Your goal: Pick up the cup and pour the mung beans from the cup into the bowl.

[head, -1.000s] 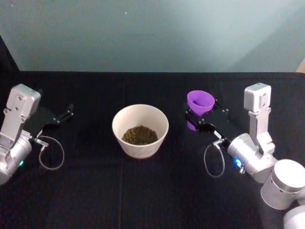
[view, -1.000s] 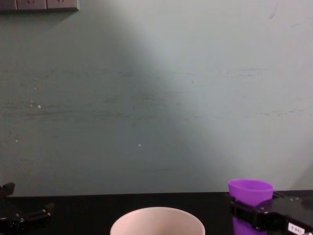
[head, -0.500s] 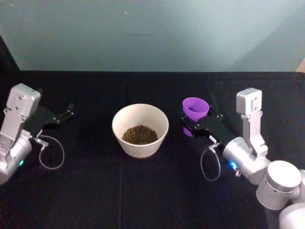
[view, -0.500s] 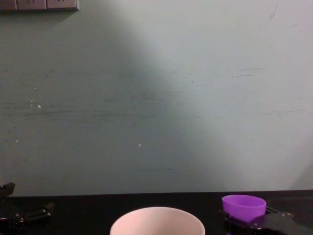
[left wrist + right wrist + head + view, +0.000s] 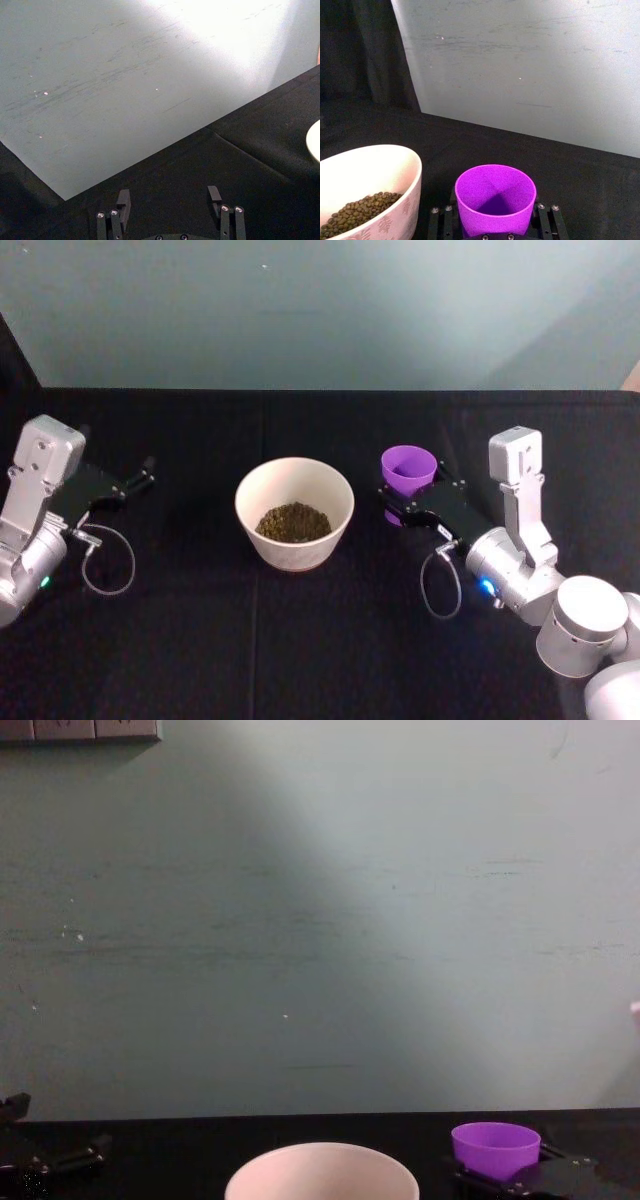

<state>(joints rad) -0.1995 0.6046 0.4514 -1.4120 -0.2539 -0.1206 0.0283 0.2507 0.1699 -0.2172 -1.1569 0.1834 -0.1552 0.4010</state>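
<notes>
Looking down from the head view, one small bright purple plastic cup (image 5: 408, 469), smooth and tapered, stands upright right of one wide round off-white bowl (image 5: 294, 512) near the middle of the black-clothed table (image 5: 300, 640). A single heap of dull green mung beans (image 5: 292, 523) lies in the bowl. The right gripper (image 5: 412, 500) is opening around the cup's lower half, which its black fingers hide. The left gripper (image 5: 135, 481) rests near the table's left edge, well apart from the bowl.

From the chest view, the bowl's smooth rim (image 5: 321, 1175) and the cup's upper part (image 5: 495, 1149) show; their lower parts are cut off.

From the left wrist view, the left gripper's two black fingers (image 5: 221, 212) stand apart, holding nothing.

From the right wrist view, the cup's inside (image 5: 495, 199) looks empty; the bowl wall (image 5: 395, 220) bears a faint leaf pattern.
</notes>
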